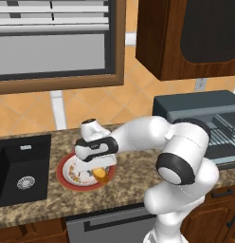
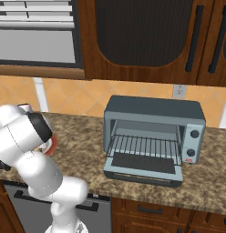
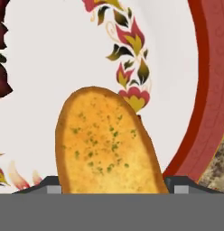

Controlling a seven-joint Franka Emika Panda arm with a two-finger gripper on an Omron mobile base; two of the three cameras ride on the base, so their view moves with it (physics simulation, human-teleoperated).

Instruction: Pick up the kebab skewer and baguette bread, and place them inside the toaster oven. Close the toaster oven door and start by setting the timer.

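The baguette bread (image 3: 107, 144), golden with green flecks, lies on a red-rimmed floral plate (image 3: 204, 90). My gripper (image 3: 114, 185) is down over it, its two fingertips (image 3: 50, 186) pressed against the loaf's left and right sides. In the left base view the gripper (image 1: 96, 169) sits low over the plate (image 1: 62, 179) with the bread (image 1: 102, 175) under it. Dark red chunks of the kebab skewer (image 3: 1, 58) lie at the plate's far side. The toaster oven (image 2: 153, 111) stands to the right, its door (image 2: 144, 175) folded down flat and its wire rack (image 2: 144, 145) bare.
A black sink (image 1: 22, 166) is set into the granite counter left of the plate. Dark brown wall cabinets (image 2: 142, 36) hang above the oven. The oven's knobs (image 2: 194, 134) are on its right front panel.
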